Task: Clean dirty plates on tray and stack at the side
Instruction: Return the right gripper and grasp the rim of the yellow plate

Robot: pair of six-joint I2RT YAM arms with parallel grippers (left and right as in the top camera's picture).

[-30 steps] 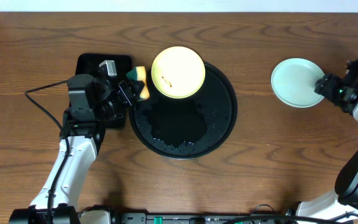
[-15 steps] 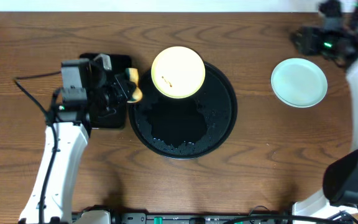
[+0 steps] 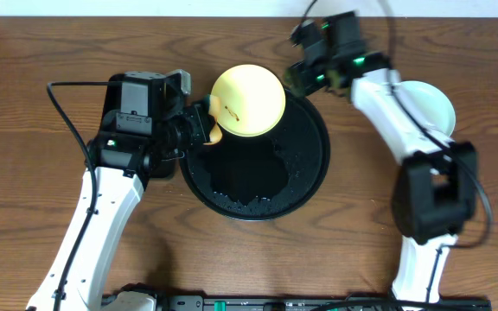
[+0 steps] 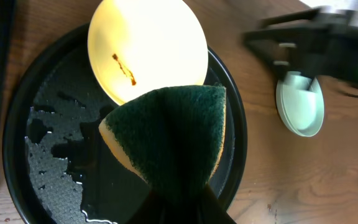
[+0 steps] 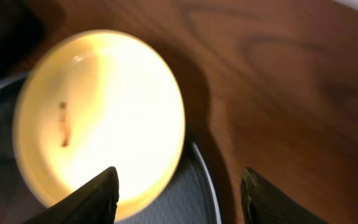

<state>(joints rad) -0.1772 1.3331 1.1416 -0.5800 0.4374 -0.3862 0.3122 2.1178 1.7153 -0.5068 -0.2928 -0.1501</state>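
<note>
1. The bench (image 3: 41, 60) is brown wood with grain. It carries everything here.
2. The round black tray (image 3: 305, 173) lies in the middle of the bench. The left wrist view shows water spots on its floor (image 4: 48, 143); from overhead they are only a faint shine.
3. The left arm (image 3: 111, 199) reaches in from the tray's left side. The left jaws are pinching a sponge over the left part of the tray.
4. The right arm (image 3: 387, 95) reaches across from the right, and its end is just beside the far right rim of the yellow plate. The right jaws are spread: the right wrist view shows the two fingertips (image 5: 98, 193) well apart, empty, above the plate's edge and the tray rim. Whether they touch the plate, I cannot tell.
5. The yellow plate (image 3: 249, 101) sits at the far side of the tray, and it overlaps the tray's rim there. Both wrist views show it also (image 4: 154, 43) (image 5: 104, 118).
6. A mint-green plate (image 3: 435, 99) lies on the bench, well apart to the right of the tray. Overhead, the right arm hides part of it; the left wrist view shows it partly hidden too. If it is one plate or a stack, I cannot tell.
7. The sponge (image 4: 173, 134) shows a dark green face and a yellow edge in the left wrist view. Overhead, only a small yellow piece (image 3: 213, 130) is visible beside the plate.
8. A small brown smear (image 4: 124, 67) marks the yellow plate.
</note>
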